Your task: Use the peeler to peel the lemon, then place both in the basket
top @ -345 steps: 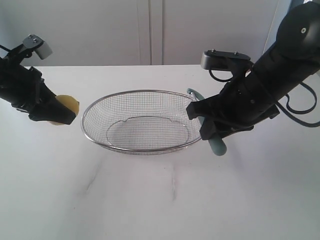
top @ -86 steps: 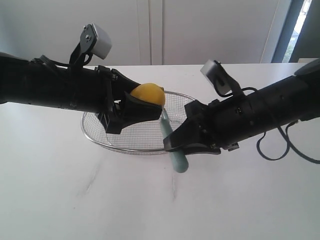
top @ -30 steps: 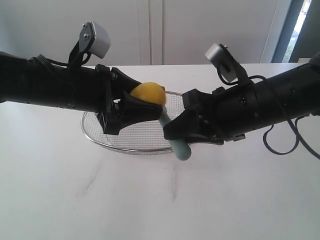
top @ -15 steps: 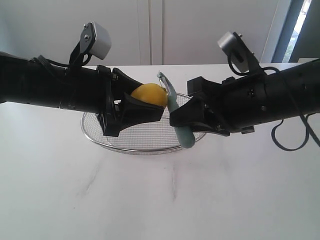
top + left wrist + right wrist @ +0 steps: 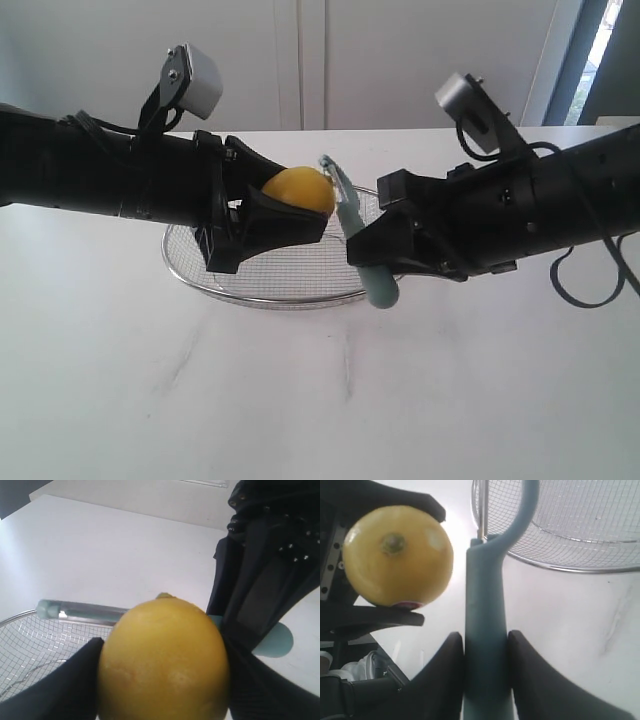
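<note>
The yellow lemon (image 5: 298, 190) hangs above the wire mesh basket (image 5: 200, 270), with my left gripper (image 5: 290, 215) shut on it. In the left wrist view the lemon (image 5: 164, 660) fills the space between the black fingers (image 5: 55, 690). My right gripper (image 5: 372, 252) is shut on the teal handle of the peeler (image 5: 352, 225), whose metal head points up just right of the lemon. In the right wrist view the peeler handle (image 5: 486, 630) stands between the fingers (image 5: 440, 675), with the lemon (image 5: 397, 555) beside it, a small gap apart, a sticker at its lower edge.
The basket (image 5: 570, 530) rests on a white table (image 5: 320, 400) under both arms. A pale wall with panel seams stands behind the table. Both black arms cross over the basket from either side.
My right gripper has raised the peeler from below the lemon to upright beside it, then shifted slightly right. The left gripper and lemon have moved up and across to above the basket.
</note>
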Tool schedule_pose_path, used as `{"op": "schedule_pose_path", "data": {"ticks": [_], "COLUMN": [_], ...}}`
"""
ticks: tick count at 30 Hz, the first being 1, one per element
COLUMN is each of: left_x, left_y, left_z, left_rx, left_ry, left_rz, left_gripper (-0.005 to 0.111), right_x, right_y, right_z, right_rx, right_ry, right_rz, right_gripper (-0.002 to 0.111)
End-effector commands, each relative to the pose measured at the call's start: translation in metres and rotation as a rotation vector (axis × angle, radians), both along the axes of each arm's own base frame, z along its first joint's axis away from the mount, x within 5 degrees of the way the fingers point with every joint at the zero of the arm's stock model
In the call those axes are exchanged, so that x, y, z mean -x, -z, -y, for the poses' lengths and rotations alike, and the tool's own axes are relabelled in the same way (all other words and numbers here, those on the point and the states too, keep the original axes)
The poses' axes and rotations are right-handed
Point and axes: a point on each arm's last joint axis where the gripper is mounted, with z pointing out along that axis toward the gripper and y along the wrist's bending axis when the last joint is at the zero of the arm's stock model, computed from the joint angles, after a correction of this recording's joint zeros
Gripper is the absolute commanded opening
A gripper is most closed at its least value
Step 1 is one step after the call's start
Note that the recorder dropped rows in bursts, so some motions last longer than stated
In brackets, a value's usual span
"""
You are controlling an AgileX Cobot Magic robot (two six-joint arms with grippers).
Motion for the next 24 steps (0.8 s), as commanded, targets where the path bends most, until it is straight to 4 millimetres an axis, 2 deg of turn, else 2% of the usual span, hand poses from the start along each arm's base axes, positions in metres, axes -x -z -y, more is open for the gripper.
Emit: {"op": "schedule_pose_path", "data": {"ticks": [1, 9, 17, 24], "left_x": [0.002, 0.002, 0.001, 0.000], "left_y": [-0.006, -0.006, -0.006, -0.006], "left_z": [0.001, 0.001, 0.001, 0.001], "left_rx": [0.035, 0.037, 0.030, 0.028], "left_ry": [0.015, 0.014, -0.003, -0.006], "left_rz": [-0.001, -0.001, 0.002, 0.002], "left_gripper": [0.000, 0.000, 0.000, 0.000], "right_x": [0.001, -0.003, 0.001, -0.002], "right_y": [0.011, 0.027, 0.023, 0.024], "right_z": [-0.003, -0.007, -0.010, -0.010], "right_rx": [-0.002, -0.007, -0.067, -0.060], "right_ry": [-0.053, -0.088, -0.148, -0.116], "right_rz": [-0.071, -0.144, -0.143, -0.141], "right_gripper": [0.000, 0.000, 0.000, 0.000]}}
